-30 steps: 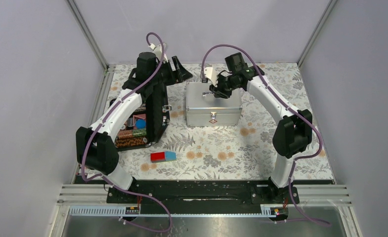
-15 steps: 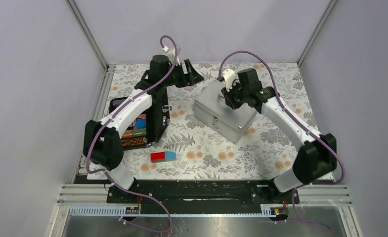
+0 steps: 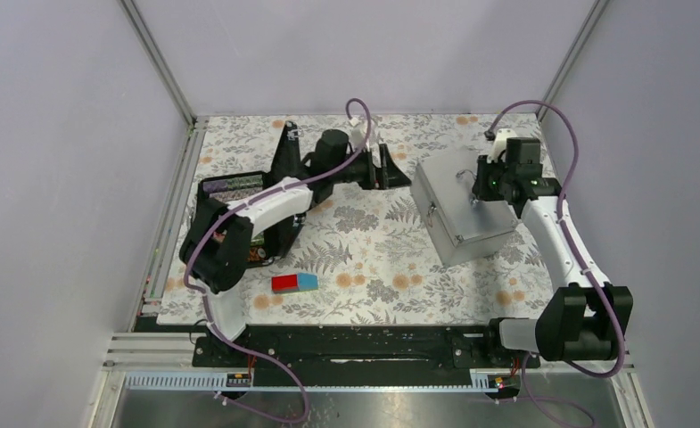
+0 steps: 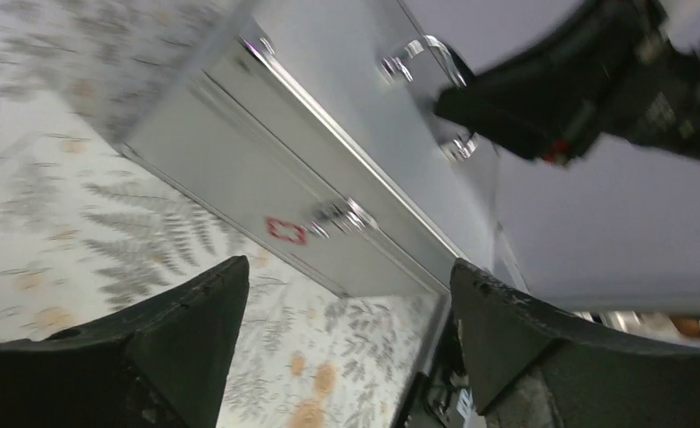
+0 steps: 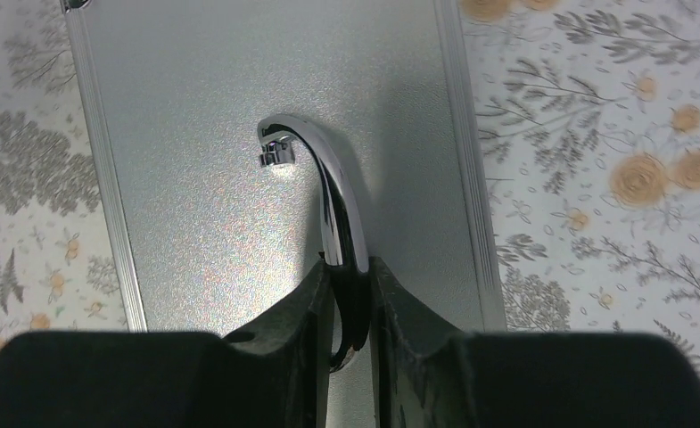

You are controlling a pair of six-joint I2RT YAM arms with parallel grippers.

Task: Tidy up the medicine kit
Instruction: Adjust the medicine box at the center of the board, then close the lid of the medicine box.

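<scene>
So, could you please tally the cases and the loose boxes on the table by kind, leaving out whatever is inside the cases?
Cases: 2 (silver case, black case)
Loose boxes: 1 (red-and-blue box)
Total: 3

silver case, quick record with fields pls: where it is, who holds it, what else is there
case: silver metal case, closed, right side of the floral table cover, turned askew
handle: chrome handle on the lid
right fingers: shut on the chrome handle
left fingers: open, empty, pointed at the case front
other: open black case at left; red and blue box near front
</scene>
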